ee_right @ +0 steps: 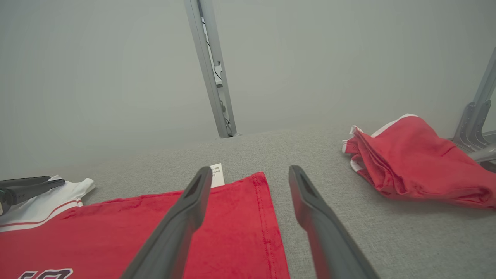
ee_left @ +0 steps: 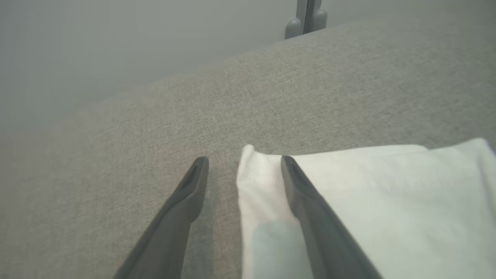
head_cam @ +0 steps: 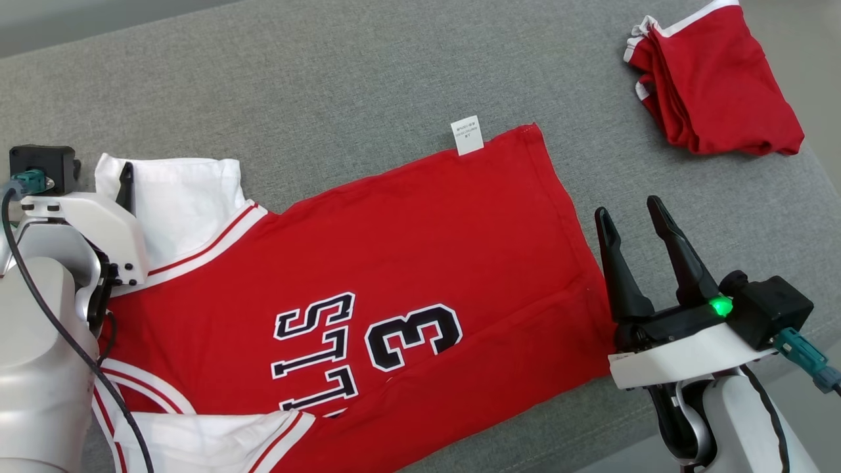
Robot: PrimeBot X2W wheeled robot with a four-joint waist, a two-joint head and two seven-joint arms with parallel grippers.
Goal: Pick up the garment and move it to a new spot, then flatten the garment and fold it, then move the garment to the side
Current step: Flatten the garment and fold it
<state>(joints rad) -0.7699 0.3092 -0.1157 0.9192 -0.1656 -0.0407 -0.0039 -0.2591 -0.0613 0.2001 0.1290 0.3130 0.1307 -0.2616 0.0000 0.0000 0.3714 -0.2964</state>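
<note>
Head view: your shirt (head_cam: pixel 407 263) lies spread across the desk (head_cam: pixel 328 85), sleeves left and hem (head_cam: pixel 581 263) right, which seems to give each arm an end. The left fingers (head_cam: pixel 125 187) hang over the far sleeve (head_cam: pixel 177 197) and the right fingers (head_cam: pixel 621 276) sit just beside the hem. Both pairs are wide and empty.

Left wrist view: the fingers straddle the sleeve's corner, probably for a pinch.

Right wrist view: they straddle the hem edge. The spare garment (head_cam: pixel 716 85) lies far right, well apart.

White-shelled arms (head_cam: pixel 683 362), black cables (head_cam: pixel 66 336); the right hand (head_cam: pixel 627 209) bears a green light (head_cam: pixel 721 306).
</note>
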